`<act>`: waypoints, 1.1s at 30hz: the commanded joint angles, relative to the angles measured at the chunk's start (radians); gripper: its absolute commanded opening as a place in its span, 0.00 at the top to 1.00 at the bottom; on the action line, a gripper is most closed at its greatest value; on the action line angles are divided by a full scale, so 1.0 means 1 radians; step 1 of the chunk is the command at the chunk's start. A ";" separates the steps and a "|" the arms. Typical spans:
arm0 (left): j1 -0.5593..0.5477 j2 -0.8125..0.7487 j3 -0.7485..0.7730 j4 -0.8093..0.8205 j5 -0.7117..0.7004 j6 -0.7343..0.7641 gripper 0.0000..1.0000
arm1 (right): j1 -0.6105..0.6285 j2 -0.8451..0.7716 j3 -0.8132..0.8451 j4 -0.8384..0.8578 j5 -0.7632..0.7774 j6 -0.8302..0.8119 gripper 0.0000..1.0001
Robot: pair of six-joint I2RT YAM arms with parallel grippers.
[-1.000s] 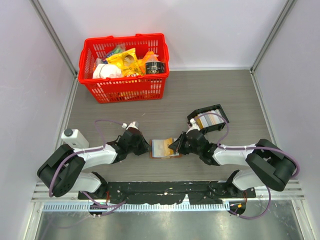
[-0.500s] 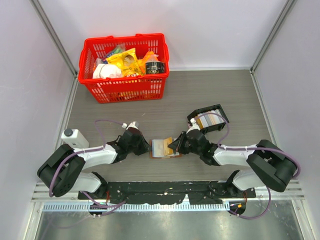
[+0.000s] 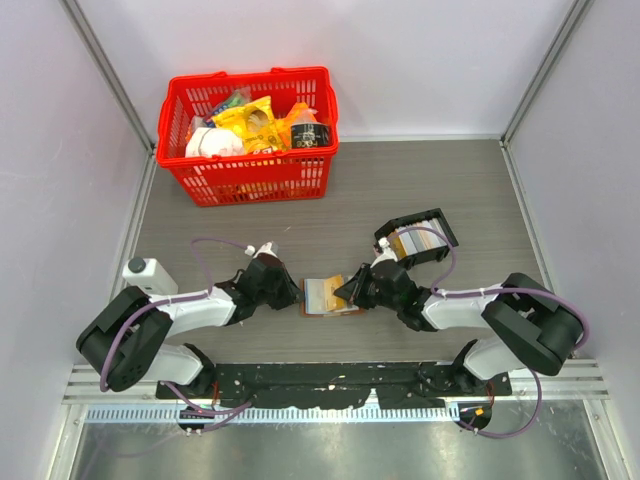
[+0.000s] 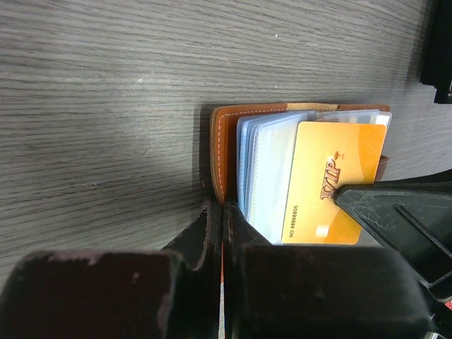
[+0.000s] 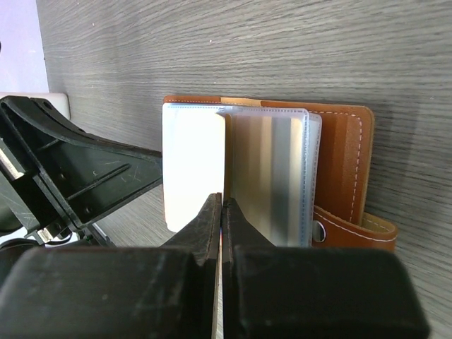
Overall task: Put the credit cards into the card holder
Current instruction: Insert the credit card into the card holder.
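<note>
The brown leather card holder (image 3: 322, 298) lies open on the table between both arms, its clear sleeves (image 4: 265, 162) fanned up. My left gripper (image 4: 223, 208) is shut on the holder's near cover edge (image 4: 224, 152), and a thin orange-brown strip shows between its jaws. A yellow-orange credit card (image 4: 332, 185) marked VIP rests on the sleeves. My right gripper (image 5: 222, 201) is shut on that card, whose thin edge shows between its jaws. The right gripper's fingers (image 4: 395, 212) cover the card's right end. More credit cards stand in a black tray (image 3: 418, 240).
A red basket (image 3: 250, 135) full of groceries stands at the back left. A small white device (image 3: 148, 275) sits by the left arm. The black tray lies just behind the right arm. Grey walls close in the table on both sides.
My right gripper has edged slightly left toward the card holder with the card. The left gripper and the holder have stayed put.
</note>
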 commanded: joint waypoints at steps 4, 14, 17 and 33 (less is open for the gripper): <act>-0.007 0.052 -0.042 -0.189 -0.043 0.028 1.00 | 0.002 -0.002 -0.015 -0.023 0.026 -0.025 0.99; -0.007 0.063 -0.044 -0.179 -0.043 0.028 1.00 | 0.002 -0.038 -0.018 -0.081 0.073 -0.055 0.99; -0.006 0.060 -0.045 -0.177 -0.043 0.028 1.00 | 0.002 -0.007 -0.016 -0.043 0.046 -0.046 0.99; -0.006 0.069 -0.044 -0.180 -0.045 0.031 1.00 | 0.002 -0.107 -0.007 -0.079 0.081 -0.057 0.99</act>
